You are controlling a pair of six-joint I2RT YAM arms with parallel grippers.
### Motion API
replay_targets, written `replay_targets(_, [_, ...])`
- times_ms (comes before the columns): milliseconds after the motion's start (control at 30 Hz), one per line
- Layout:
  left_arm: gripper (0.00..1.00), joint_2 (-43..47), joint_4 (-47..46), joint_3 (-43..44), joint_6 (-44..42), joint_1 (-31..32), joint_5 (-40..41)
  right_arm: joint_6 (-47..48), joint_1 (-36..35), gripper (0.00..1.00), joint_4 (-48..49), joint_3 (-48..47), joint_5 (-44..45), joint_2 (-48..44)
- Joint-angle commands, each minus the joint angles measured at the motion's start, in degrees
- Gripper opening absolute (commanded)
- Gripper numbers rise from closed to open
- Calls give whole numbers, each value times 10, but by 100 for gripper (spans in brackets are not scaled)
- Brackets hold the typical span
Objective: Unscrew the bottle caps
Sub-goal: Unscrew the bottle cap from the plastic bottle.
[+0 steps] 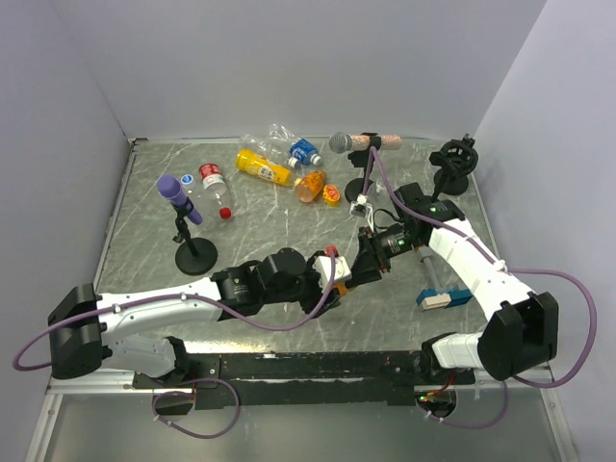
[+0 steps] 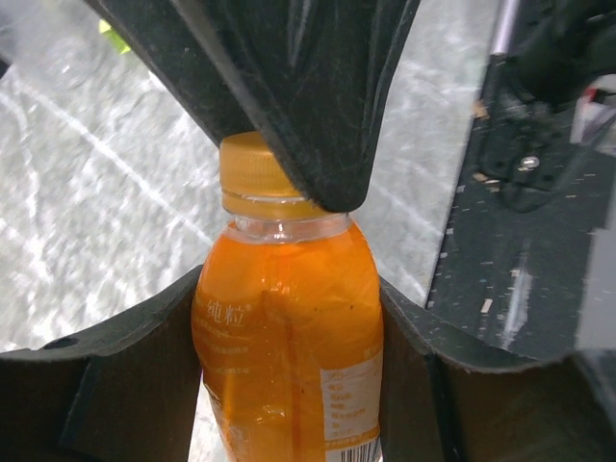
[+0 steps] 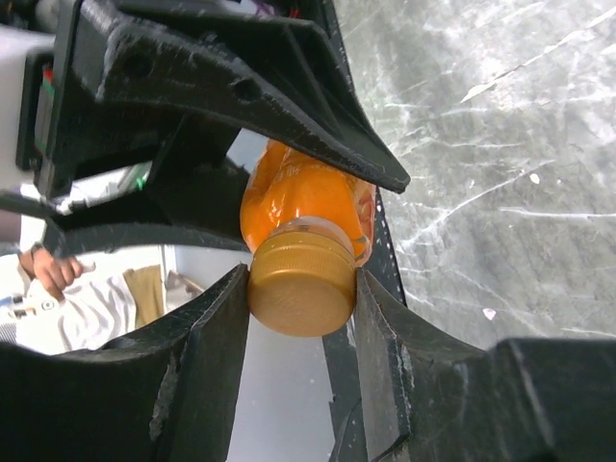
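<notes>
Left hand (image 2: pixel 287 298) holds stubby orange plastic bottle (image 2: pixel 289 385) above worktop (image 1: pixel 279 207), near-edge middle. Right hand (image 3: pixel 302 274) pinches its orange-brown round plastic cap (image 3: pixel 300 289). Step: unscrewing. Next: firm grip, twist, bottle kept steady.

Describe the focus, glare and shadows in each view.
Top external: even, soft light, sharp throughout, only faint shadows beneath the microphone stand. Left wrist: the orange bottle is crisp and glows translucent, the marbled table behind it is soft and washed out toward the top left. Right wrist: the orange-brown cap is sharp with a dull sheen; the background at lower left is blurred.
</notes>
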State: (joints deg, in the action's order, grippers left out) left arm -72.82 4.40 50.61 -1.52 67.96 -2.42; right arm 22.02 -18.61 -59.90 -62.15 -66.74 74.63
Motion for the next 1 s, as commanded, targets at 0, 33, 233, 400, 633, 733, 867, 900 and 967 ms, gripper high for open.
replay_targets(0, [34,35,-39,-17,12,-31,-148,163,-5,3,-74,-51,-53,13])
replay_targets(33, [34,39,-40,-20,34,-41,-174,186,-8,2,-91,-57,-59,16])
replay_targets(233, [33,44,-55,-24,45,-88,-306,223,-43,0,-31,-36,-5,-21])
replay_targets(400, [32,22,-45,-21,39,-115,-335,224,-62,0,57,-4,35,-70])
replay_targets(633, [30,4,-45,-17,32,-120,-338,352,-82,0,104,14,102,-134])
replay_targets(733, [28,1,-45,-16,28,-122,-336,387,-92,0,137,41,136,-157])
replay_targets(867, [28,4,-29,-13,25,-122,-320,388,-93,3,124,37,139,-142])
replay_targets(900, [28,5,-26,-13,23,-122,-313,368,-93,5,125,36,136,-138])
replay_targets(967, [28,8,-15,-12,22,-122,-295,326,-93,15,139,37,136,-139])
